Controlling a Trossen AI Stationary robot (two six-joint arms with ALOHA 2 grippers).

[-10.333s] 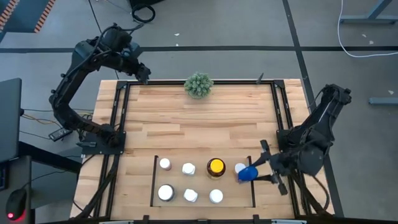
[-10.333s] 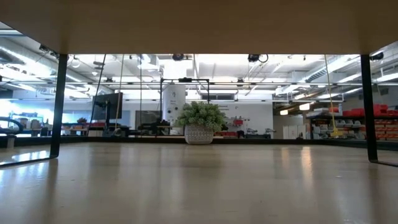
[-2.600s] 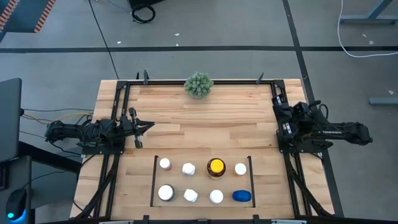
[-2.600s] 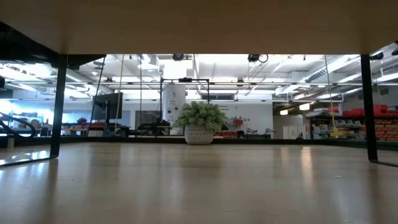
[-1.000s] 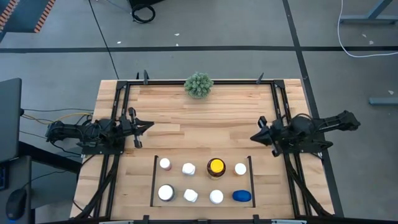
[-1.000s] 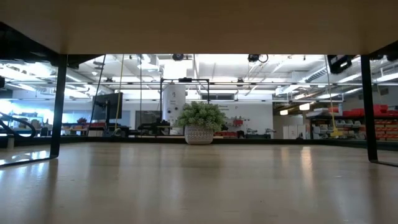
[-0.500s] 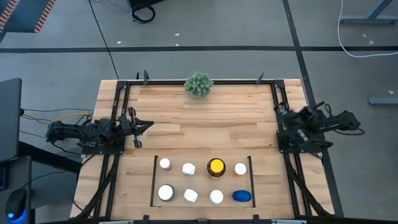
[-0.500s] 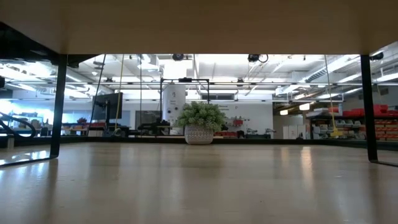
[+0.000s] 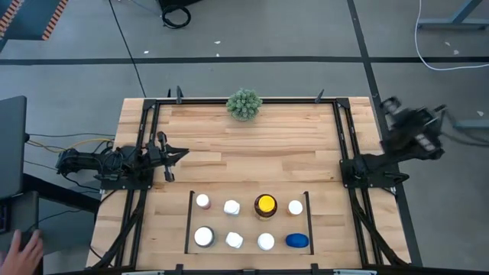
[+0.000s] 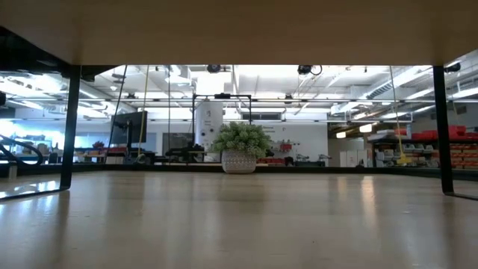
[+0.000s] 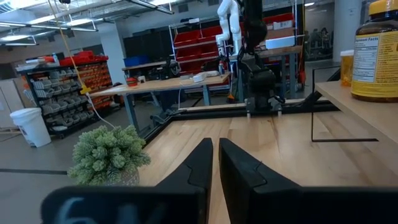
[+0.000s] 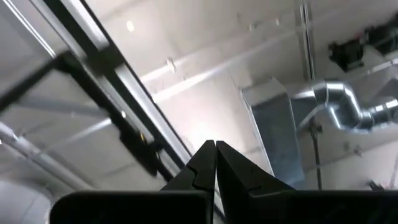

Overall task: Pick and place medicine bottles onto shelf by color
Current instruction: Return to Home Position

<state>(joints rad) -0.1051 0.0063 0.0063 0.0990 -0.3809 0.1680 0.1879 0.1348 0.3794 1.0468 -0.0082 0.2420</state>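
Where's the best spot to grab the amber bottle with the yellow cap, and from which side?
Probably take the amber bottle by its yellow cap, straight down from above: it stands upright in the shelf with white-capped bottles close on both sides, leaving little sideways room.

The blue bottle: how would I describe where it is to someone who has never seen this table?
On the wooden table, look at the bay outlined by black strips, opposite the green plant. The blue bottle ends the outer row, on the robot's right. Its neighbours have white caps; it alone is blue.
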